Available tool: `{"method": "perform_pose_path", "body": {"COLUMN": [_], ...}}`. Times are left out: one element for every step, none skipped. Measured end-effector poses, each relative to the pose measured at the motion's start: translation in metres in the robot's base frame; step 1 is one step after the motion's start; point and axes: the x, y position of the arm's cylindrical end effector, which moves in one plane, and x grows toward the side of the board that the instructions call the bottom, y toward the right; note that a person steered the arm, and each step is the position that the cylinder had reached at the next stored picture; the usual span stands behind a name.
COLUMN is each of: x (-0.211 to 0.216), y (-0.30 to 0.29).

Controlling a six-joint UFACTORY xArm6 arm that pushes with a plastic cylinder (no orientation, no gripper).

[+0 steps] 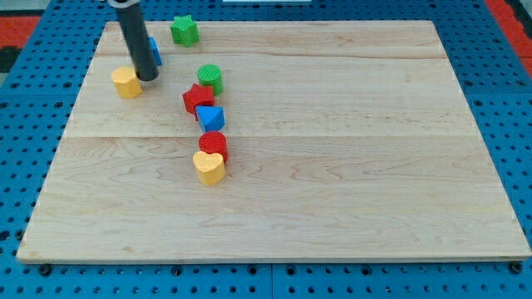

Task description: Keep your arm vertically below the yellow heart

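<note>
My tip sits near the top left of the wooden board, just beside a yellow block on its left; whether the two touch I cannot quite tell. I carry no claw, only this bare rod, so there is nothing to be apart, together or clamped on anything. A blue block peeks out from behind my rod, mostly hidden, and a green star lies above and to my right.

The yellow heart is well away, down and to the right of me, at the bottom of a chain: green cylinder, red star, blue block, red block, then the heart touching it.

I judge the task barely begun. I have yet to get to the bare wood beneath the heart, passing left of the chain so as not to disturb it.
</note>
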Motion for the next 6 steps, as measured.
{"method": "perform_pose_path", "body": {"x": [0.042,0.11,0.199,0.242,0.239,0.223], "y": [0.021,0.025,0.029,0.074,0.146,0.157]}}
